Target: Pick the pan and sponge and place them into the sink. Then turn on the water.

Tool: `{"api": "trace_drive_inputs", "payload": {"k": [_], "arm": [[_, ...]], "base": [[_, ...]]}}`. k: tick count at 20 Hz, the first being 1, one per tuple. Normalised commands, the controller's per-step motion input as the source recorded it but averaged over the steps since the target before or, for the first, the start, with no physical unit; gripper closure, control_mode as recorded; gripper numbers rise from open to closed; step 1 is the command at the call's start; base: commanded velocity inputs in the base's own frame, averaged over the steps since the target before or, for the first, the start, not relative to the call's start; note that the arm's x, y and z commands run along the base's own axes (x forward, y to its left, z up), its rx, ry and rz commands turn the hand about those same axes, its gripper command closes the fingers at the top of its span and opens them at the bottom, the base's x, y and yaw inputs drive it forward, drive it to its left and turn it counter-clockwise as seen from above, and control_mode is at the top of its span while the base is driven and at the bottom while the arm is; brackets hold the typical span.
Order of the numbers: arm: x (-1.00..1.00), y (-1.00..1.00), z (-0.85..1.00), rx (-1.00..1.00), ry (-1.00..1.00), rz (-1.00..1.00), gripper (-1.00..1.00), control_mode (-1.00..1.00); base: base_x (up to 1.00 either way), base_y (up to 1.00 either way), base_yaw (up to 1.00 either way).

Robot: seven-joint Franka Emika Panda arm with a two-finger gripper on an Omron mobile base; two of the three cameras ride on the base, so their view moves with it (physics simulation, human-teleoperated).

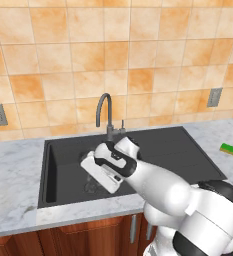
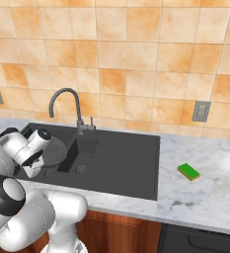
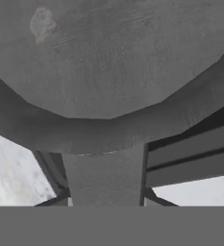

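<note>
The arm's white hand hid most of the left basin, so the gripper (image 1: 90, 172) itself was hard to make out; its fingers were clamped on the handle (image 3: 106, 178) of the pan (image 3: 99, 62). The pan was dark grey, round and shallow, held over the left basin of the sink (image 1: 188, 155). The sponge (image 2: 188, 171), green on top, lay on the counter (image 2: 205, 192) right of the sink's right edge.

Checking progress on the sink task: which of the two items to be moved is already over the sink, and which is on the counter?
The pan is at the sink's left basin, held by the tool. The sponge lies on the right counter.
</note>
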Motion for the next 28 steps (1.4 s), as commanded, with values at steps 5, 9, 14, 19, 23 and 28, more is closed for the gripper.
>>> {"api": "trace_drive_inputs", "payload": {"k": [5, 9, 14, 19, 23, 28], "arm": [[0.34, -0.18, 0.00, 0.03, 0.04, -0.15, 1.00, -1.00], [0.43, 0.00, 0.00, 0.00, 0.07, -0.20, 1.00, -1.00], [0.25, 0.00, -0.04, -0.03, 0.07, -0.14, 1.00, -1.00], [0.02, 0.07, -0.15, -0.11, 0.02, -0.06, 1.00, -1.00], [0.00, 0.37, -0.23, -0.16, 0.00, 0.00, 1.00, -1.00], [0.00, 0.41, -0.07, -0.19, 0.00, 0.00, 1.00, -1.00]], "base": [[0.00, 0.00, 0.00], [0.00, 0.00, 0.00], [0.00, 0.00, 0.00], [0.00, 0.00, 0.00], [0.00, 0.00, 0.00], [0.00, 0.00, 0.00]]}}
